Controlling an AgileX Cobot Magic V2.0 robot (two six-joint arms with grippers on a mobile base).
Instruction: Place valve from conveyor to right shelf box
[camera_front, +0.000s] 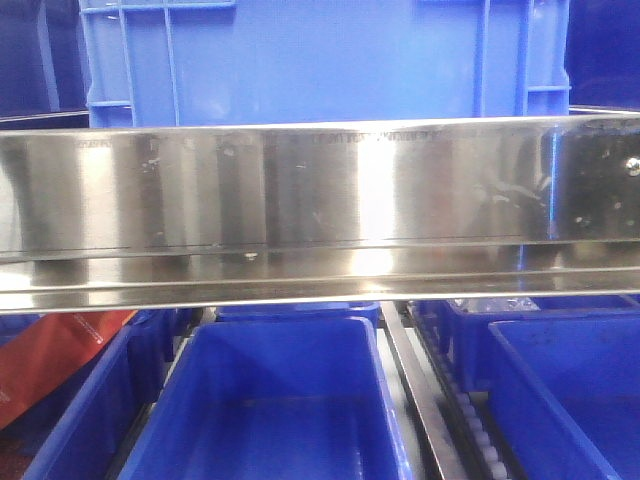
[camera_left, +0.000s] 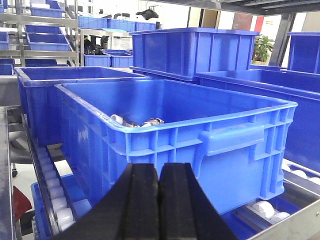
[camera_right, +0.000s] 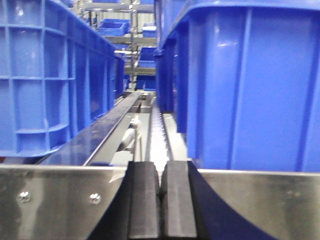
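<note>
Bright, even light; white glare streaks the steel rail (camera_front: 320, 190) mid-frame, and the right wrist view is softly blurred.

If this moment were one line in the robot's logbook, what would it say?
left gripper: shut, empty | right gripper: shut, empty | blue bin: metal parts inside | conveyor: visible

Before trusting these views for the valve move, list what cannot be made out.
- Conveyor: partly hidden by bins.
- Front view: steel shelf rail hides the crate behind it.
- Left wrist: metal parts mostly hidden by the bin wall.
- Right wrist: blurred; left-hand crate cut off by the edge.
</note>
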